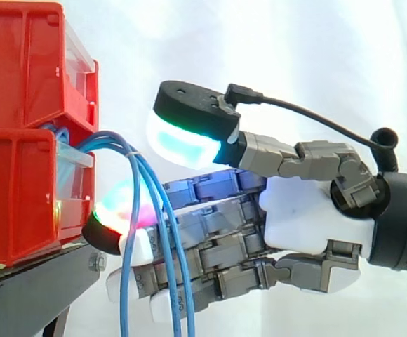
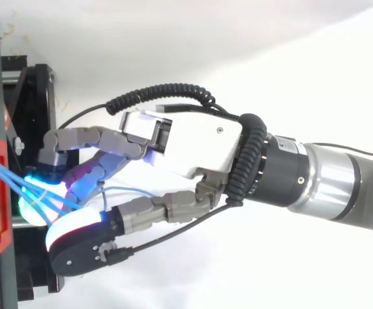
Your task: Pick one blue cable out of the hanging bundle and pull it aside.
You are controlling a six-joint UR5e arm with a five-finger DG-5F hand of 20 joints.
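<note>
Currently the hand (image 1: 309,210) reaches in level from the right, into the bundle of blue cables (image 1: 163,239). The bundle comes out of the gap between the upper red bin (image 1: 21,63) and the lower red bin (image 1: 14,196), arches over, then hangs straight down past the edge of the black stand (image 1: 28,288). The fingers (image 1: 210,225) are stretched out almost straight, pads glowing red-magenta close to the lower bin's front. The thumb (image 1: 186,140) sits well above them, pad cyan-green, clear of the cables. So the hand is spread, with nothing pinched as far as I can see.

From the side, the strands cross in front of the fingers. From above, they run from the bin into the space between thumb and fingers, and one strand (image 2: 132,190) loops off further toward the palm. Whether any strand is threaded between two fingers, I cannot tell.

Handling, my judgement: thin, light, limp cable with a smooth jacket, likely slippery against the pads. It is anchored at the top end, so it should swing and slide until it goes taut. The strands lie close together and will probably drag their neighbours along. Best hold looks like the hanging stretch just below the arch, on the outermost strand. Pinch it between the thumb pad and a finger pad, then draw it gently sideways. A hard pull risks tugging at the bin end.
</note>
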